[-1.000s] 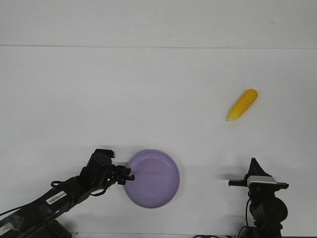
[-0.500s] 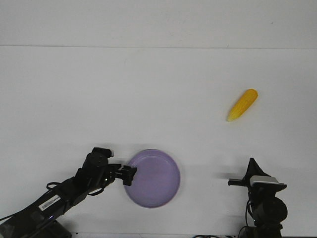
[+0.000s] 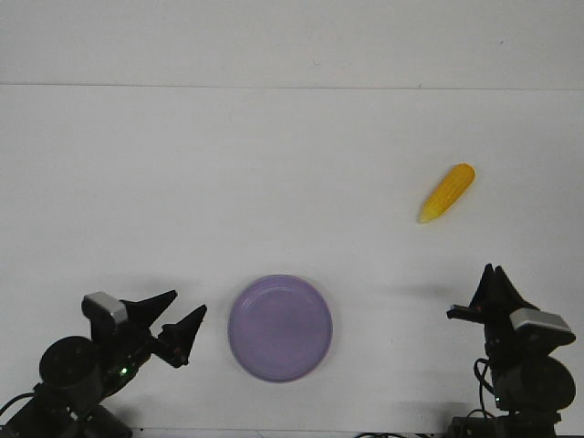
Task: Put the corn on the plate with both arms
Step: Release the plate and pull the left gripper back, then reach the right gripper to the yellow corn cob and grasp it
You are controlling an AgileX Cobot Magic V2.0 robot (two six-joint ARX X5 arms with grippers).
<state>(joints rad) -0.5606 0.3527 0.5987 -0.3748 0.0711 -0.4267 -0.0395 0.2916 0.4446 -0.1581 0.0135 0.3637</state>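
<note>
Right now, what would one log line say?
corn: on table, far right | plate: empty | left fingers: open, beside plate | right arm: moving

Front camera overlooks table (image 3: pixel 292 182) from above.

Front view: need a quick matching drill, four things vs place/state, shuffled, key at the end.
Things:
1. corn
2. plate
3. left gripper
4. right gripper

Descriptions:
A. lavender, empty, near the table's front edge at centre
B. open, empty, just left of the plate and apart from it
C. lying bare on the table, far right, paler tip toward the camera
D. pointing away from the camera at lower right, nothing in it

Pairs: 1-C, 2-A, 3-B, 4-D
</note>
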